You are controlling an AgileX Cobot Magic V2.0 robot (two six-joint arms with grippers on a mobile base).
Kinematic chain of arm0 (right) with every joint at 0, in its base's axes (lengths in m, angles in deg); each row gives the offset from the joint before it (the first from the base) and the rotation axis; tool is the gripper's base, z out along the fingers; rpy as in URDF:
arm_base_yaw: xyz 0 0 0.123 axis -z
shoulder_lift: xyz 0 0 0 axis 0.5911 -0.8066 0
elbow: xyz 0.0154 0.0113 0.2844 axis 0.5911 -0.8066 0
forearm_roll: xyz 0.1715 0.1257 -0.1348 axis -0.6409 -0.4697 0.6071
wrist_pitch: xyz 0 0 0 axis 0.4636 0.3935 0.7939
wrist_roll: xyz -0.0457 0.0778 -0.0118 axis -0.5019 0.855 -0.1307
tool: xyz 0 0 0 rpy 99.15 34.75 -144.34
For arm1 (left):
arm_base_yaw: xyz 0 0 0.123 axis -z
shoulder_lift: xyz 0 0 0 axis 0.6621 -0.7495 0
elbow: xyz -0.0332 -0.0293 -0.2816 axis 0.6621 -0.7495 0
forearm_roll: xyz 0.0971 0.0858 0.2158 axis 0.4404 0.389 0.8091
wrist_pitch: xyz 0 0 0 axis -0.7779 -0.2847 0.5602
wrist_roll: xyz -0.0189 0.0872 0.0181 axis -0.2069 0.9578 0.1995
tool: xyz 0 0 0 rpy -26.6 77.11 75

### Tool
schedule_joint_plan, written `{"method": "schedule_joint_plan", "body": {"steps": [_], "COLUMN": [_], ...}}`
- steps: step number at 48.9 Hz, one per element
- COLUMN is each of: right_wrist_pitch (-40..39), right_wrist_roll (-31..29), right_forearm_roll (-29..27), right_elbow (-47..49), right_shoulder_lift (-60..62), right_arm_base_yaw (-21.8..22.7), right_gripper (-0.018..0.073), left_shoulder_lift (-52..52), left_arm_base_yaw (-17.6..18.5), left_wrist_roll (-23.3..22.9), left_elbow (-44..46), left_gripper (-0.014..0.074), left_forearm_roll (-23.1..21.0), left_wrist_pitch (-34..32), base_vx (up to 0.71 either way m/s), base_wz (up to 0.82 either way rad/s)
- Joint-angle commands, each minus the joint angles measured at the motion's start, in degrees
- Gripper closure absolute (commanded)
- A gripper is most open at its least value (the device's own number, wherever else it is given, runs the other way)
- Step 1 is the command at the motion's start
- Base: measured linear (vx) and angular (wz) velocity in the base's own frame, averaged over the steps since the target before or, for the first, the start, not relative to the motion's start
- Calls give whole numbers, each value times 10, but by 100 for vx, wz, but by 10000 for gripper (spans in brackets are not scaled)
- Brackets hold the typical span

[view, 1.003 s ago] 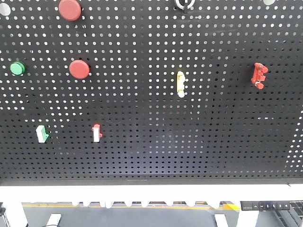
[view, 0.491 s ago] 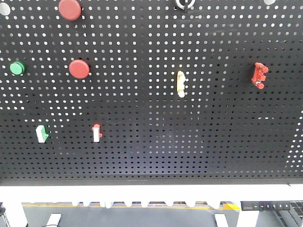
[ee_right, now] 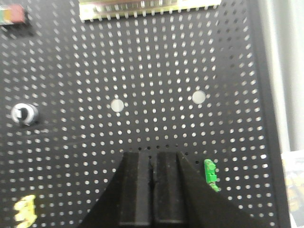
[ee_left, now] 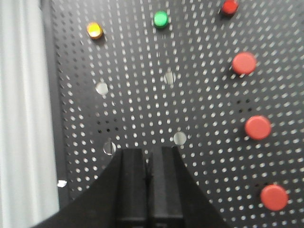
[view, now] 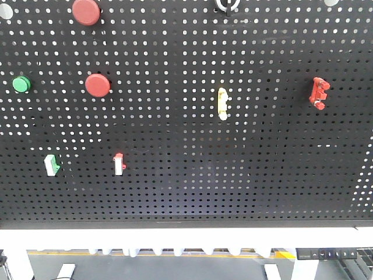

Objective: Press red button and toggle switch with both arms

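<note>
The black pegboard (view: 186, 186) fills the front view and neither arm shows in it. Two large red buttons (view: 97, 85) (view: 86, 10) sit at its upper left. A red lever switch (view: 319, 93) is at the right and a yellow switch (view: 222, 103) near the middle. In the left wrist view my left gripper (ee_left: 151, 151) is shut and empty, facing the board, with three red buttons (ee_left: 258, 127) up and to its right. My right gripper (ee_right: 153, 154) is also shut and empty, with a green switch (ee_right: 209, 174) just to its right.
A green button (view: 21, 84), a green-and-white switch (view: 52, 164) and a red-and-white switch (view: 119, 164) are on the left of the board. The right wrist view shows a round knob (ee_right: 23, 114) and a yellow switch (ee_right: 24, 211). A white frame (view: 186, 236) runs below the board.
</note>
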Motion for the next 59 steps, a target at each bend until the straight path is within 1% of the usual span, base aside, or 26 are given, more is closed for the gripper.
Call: {"method": "schedule_joint_plan", "body": {"steps": [1, 5, 9, 12, 17, 20, 24, 28, 31, 34, 40, 43, 49, 59], "right_wrist_pitch": [-44, -67, -83, -93, -100, -100, -100, -100, -100, -100, -101, -102, -105, -118], "right_wrist_roll": [3, 8, 8, 8, 8, 8, 8, 8, 8, 8, 7, 5, 5, 5], "right_forearm_roll": [4, 3, 2, 1, 1, 1, 2, 2, 2, 2, 2, 2, 2, 2], "right_elbow": [36, 36, 36, 36, 36, 36, 36, 36, 36, 36, 36, 36, 36, 36], "right_shoulder_lift": [-47, -68, -82, -89, -89, -89, -89, -89, -89, -89, -89, -89, -89, -89], "right_arm_base_yaw": [0, 0, 0, 0, 0, 0, 0, 0, 0, 0, 0, 0, 0, 0], "right_gripper": [559, 559, 559, 559, 559, 559, 559, 559, 559, 559, 559, 559, 559, 559], "left_shoulder_lift": [-55, -94, -129, -156, -202, -237, -287, -331, -367, -399, -454, -474, -515, -562], "left_arm_base_yaw": [6, 20, 45, 67, 111, 140, 167, 186, 199, 207, 208, 208, 208, 205], "left_wrist_roll": [-7, -8, -12, -19, -24, -24, -24, -24, -24, -24, -24, -24, -26, -26], "left_elbow": [24, 24, 28, 45, 98, 147, 208, 273, 320, 356, 412, 428, 451, 487], "left_gripper": [594, 594, 594, 594, 594, 594, 594, 594, 594, 594, 594, 594, 594, 594], "left_forearm_roll": [-1, -1, -1, -1, 1, 1, 1, 1, 1, 1, -2, -2, -11, -12], "left_wrist_pitch": [-45, -98, -157, -166, -150, -136, -101, -58, -39, -29, -20, -12, -31, -31], "base_vx": [0, 0, 0, 0, 0, 0, 0, 0, 0, 0, 0, 0, 0, 0], "base_wz": [0, 0, 0, 0, 0, 0, 0, 0, 0, 0, 0, 0, 0, 0]}}
